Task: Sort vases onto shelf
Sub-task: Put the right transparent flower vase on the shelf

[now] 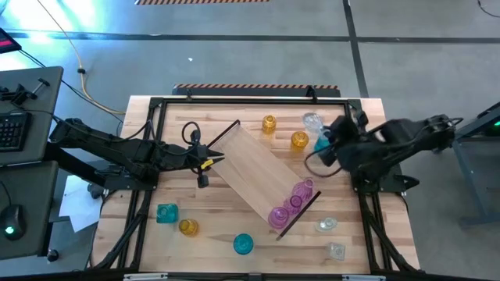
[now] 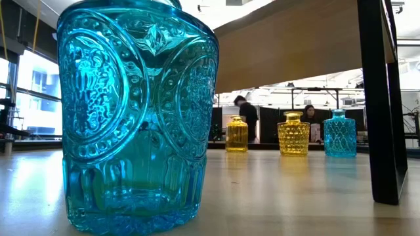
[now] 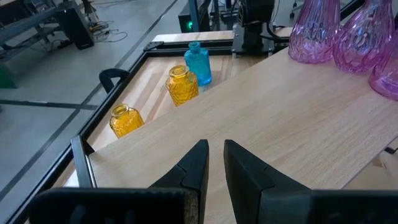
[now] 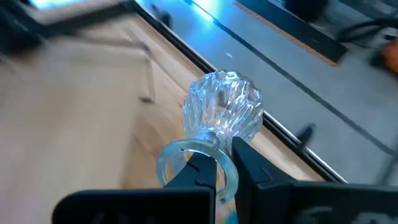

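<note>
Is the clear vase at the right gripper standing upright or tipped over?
Tipped. In the right wrist view the clear vase points its mouth rim toward the camera, where the shut right gripper pinches it.

A robotics lab or open workshop hall is shown. A polished grey concrete floor (image 1: 234, 55) marked with taped lines is seen around the framed wooden table (image 1: 234, 234). A desk with a keyboard (image 1: 12, 129) and mouse (image 1: 9, 218) is placed beside it, cables (image 1: 86, 86) are run across the floor, and people (image 2: 248, 118) are seen at distant workstations.
</note>
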You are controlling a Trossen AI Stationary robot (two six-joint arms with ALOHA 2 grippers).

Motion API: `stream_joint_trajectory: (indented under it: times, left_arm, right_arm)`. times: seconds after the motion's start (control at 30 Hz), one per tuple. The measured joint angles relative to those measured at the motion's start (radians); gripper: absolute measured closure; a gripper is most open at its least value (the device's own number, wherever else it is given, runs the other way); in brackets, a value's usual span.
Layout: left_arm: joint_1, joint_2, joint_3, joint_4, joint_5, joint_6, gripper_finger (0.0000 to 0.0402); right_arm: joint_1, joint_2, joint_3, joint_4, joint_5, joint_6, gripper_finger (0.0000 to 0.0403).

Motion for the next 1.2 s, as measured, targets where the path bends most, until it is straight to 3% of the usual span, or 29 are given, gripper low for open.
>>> stream_joint_trajectory:
  times: [0.13,0.33,0.7,0.87,1.07,1.2]
  left_arm:
    - [0.000,0.000,0.000,0.013,0.000,0.005,0.0358]
    - [0.000,0.000,0.000,0.023,0.000,0.007,0.0358]
    - [0.000,0.029,0.000,0.050,0.000,0.025,0.0358]
    - [0.013,0.116,-0.001,0.132,0.000,0.078,0.0358]
    - [0.047,0.223,0.000,0.288,-0.001,0.144,0.0358]
    - [0.071,0.238,0.000,0.325,0.000,0.162,0.0358]
  right_arm:
    - [-0.059,0.006,0.115,0.129,-0.090,-0.148,0.0403]
    - [-0.209,0.107,0.283,0.245,-0.314,-0.358,0.0403]
    - [-0.464,0.512,0.780,0.023,-0.673,-0.614,0.0403]
    - [-0.563,0.518,0.667,0.045,-0.924,-0.611,0.0403]
    - [-0.595,0.547,0.642,0.000,-0.988,-0.635,0.0403]
    - [-0.602,0.547,0.645,-0.041,-1.146,-0.641,0.0403]
